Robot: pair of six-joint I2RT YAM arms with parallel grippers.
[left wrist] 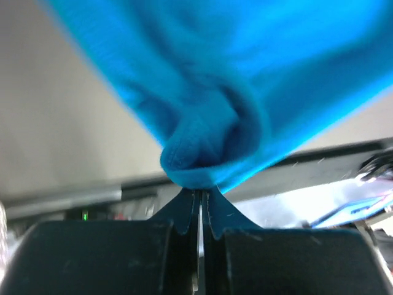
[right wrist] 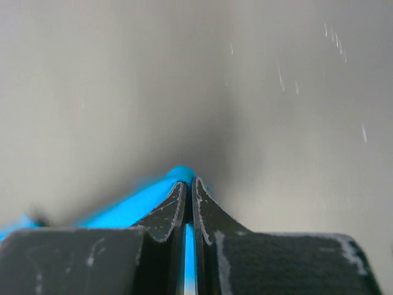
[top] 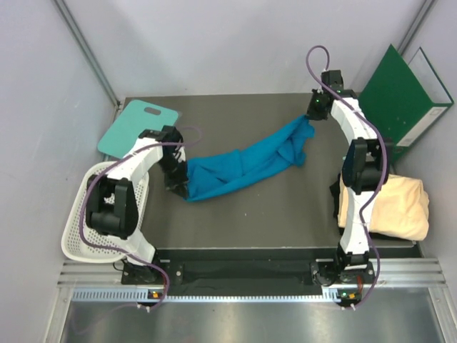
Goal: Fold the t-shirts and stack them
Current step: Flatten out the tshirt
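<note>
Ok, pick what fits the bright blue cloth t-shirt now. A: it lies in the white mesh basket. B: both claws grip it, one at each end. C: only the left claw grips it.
B: the left claw and the right claw are each shut on an end of the bright blue cloth t-shirt.

— How is the light from overhead?
— Bright and even; only faint, soft shadows on the table point(top: 250, 207).
— And at your wrists?
— The blue t-shirt point(left wrist: 245, 92) is smeared, out of focus; pale streaks glint above my right fingers point(right wrist: 207, 216).
</note>
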